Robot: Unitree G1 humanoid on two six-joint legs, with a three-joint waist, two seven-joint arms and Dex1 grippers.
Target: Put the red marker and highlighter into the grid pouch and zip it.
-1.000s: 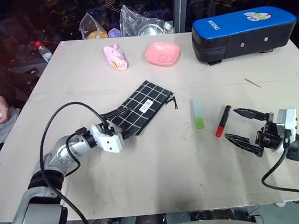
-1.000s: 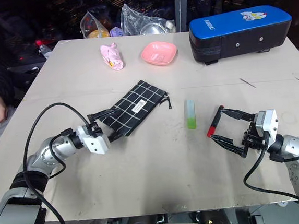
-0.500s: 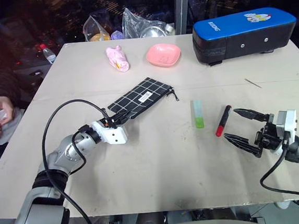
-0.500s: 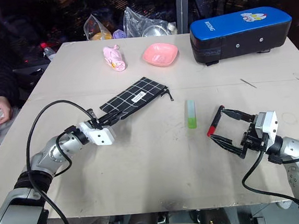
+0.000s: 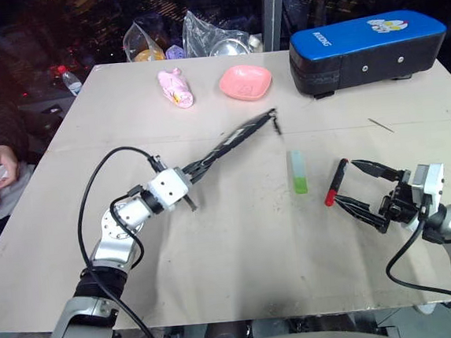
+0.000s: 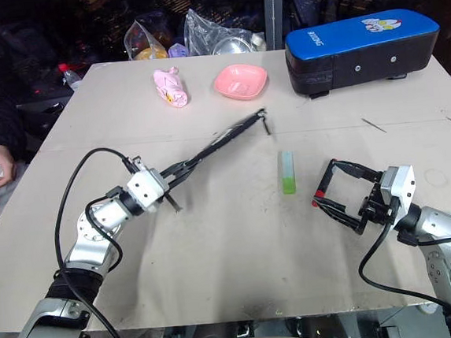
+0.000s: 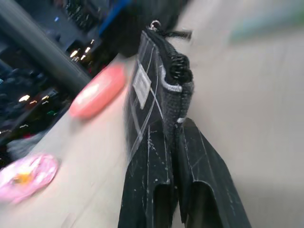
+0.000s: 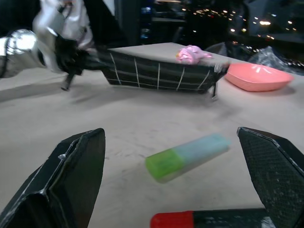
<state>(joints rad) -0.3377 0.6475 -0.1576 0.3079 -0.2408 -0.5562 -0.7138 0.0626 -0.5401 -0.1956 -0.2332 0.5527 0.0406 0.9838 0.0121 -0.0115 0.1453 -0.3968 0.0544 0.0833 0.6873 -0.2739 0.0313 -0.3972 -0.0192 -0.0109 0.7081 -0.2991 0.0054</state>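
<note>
On the beige desk (image 5: 217, 249), the left claw (image 5: 188, 175) clamps the black white-gridded fabric pouch (image 5: 235, 139) edge-up mid-desk. The right claw (image 5: 360, 187) (spread wide) brackets the black red-ended marker (image 5: 336, 183), beside the green-tipped translucent highlighter (image 5: 298, 172). Close squarely across the barrel.

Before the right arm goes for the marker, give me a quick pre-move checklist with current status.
1. Left gripper shut on grid pouch: ok.
2. Pouch turned on edge, off the table: ok.
3. Pouch mouth open for loading: cannot tell.
4. Right gripper open: ok.
5. Red marker lying free just ahead of the right gripper: ok.
6. Highlighter free on the table: ok.
</note>
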